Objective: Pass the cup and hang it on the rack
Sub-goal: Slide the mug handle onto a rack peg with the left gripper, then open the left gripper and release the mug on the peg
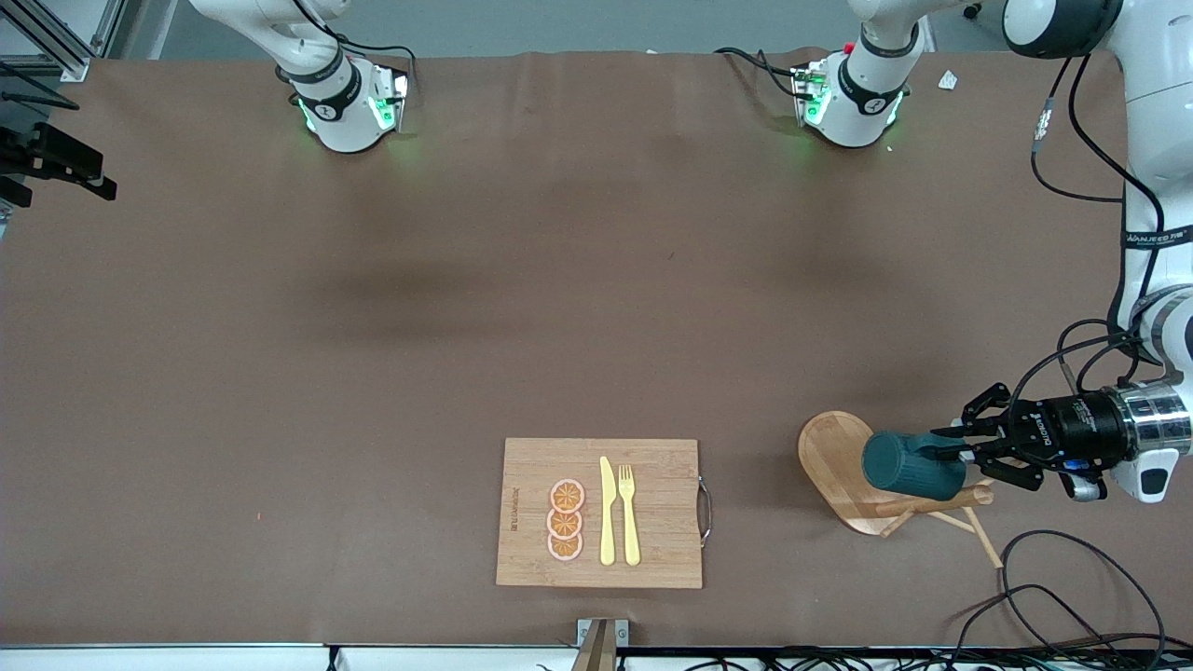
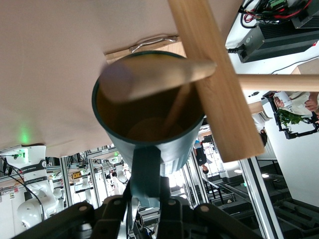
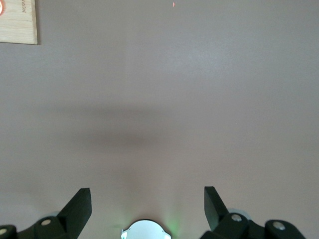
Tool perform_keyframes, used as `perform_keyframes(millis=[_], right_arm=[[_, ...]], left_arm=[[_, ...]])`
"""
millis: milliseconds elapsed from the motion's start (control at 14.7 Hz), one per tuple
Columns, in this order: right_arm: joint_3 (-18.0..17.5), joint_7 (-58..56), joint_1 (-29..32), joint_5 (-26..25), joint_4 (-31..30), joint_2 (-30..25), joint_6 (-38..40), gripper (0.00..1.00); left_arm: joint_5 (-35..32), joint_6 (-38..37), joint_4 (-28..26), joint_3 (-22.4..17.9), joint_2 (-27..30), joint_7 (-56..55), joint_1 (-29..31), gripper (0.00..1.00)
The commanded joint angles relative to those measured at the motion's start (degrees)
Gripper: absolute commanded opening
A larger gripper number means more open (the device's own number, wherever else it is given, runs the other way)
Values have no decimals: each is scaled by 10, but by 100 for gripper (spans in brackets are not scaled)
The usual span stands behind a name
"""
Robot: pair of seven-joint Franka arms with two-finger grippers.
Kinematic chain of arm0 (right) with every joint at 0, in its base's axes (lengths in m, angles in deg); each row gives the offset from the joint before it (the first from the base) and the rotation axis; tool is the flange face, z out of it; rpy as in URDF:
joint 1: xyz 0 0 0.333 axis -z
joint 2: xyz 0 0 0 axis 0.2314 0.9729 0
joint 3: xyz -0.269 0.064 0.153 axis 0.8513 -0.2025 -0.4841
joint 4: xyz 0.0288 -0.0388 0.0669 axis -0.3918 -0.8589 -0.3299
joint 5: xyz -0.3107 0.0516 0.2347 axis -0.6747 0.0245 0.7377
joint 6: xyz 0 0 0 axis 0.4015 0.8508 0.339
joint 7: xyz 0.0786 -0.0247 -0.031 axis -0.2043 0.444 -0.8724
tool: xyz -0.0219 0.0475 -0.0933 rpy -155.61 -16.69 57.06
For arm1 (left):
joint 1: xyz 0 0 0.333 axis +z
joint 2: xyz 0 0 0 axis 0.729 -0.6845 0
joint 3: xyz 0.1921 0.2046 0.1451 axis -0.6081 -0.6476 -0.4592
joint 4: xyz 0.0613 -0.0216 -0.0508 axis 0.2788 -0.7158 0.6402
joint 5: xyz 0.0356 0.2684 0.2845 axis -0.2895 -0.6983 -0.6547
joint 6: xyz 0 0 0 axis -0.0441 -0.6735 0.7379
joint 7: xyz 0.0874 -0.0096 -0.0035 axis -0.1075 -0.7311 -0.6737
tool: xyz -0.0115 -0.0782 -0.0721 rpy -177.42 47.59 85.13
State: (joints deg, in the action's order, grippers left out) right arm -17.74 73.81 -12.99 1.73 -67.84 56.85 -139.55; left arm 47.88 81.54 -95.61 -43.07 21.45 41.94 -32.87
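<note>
The dark teal cup (image 1: 911, 464) lies on its side in the air over the wooden rack's oval base (image 1: 828, 452), close to its post and pegs (image 1: 937, 511). My left gripper (image 1: 960, 449) is shut on the cup's handle. In the left wrist view the gripper (image 2: 146, 194) clamps the handle, the cup (image 2: 149, 144) shows its yellow-orange inside, and a peg (image 2: 159, 74) of the rack (image 2: 214, 74) crosses the cup's mouth. My right gripper (image 3: 146, 190) is open and empty over bare table near its own base; its fingers show at the far left edge of the front view.
A bamboo cutting board (image 1: 652, 513) with orange slices, a yellow knife and a yellow fork lies near the front edge; its corner shows in the right wrist view (image 3: 17, 22). Loose black cables (image 1: 1053, 596) lie beside the rack at the left arm's end.
</note>
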Motion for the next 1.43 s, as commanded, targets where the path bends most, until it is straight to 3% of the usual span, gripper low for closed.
perform_keyframes(millis=[0,273,478,614,682,751,1365], right_arm=[[-1,4,-1,-1,-11,-14,0,100],[-2,4,-1,-1,-11,-14,3,100],[-2,4,-1,-1,-11,-14,4,100],[-1,4,-1,-1,-11,-14,4,100],[-1,4,-1,-1,-11,-14,4,100],[-1,4,-1,-1,-11,-14,4,100],[-1,4,-1,-1,-11,-14,4,100]], left_arm=[[-1,-2,13,-1,-9,5,1,2],[-1,-1,13,-1,-10,5,1,7],[-1,-1,13,0,-10,5,0,30],[-1,-1,12,-1,-10,5,0,55],[-1,-2,13,0,-10,5,-2,74],[-3,-1,13,-1,-8,9,-4,100],[-27,-6,13,1,20,12,-5,100]])
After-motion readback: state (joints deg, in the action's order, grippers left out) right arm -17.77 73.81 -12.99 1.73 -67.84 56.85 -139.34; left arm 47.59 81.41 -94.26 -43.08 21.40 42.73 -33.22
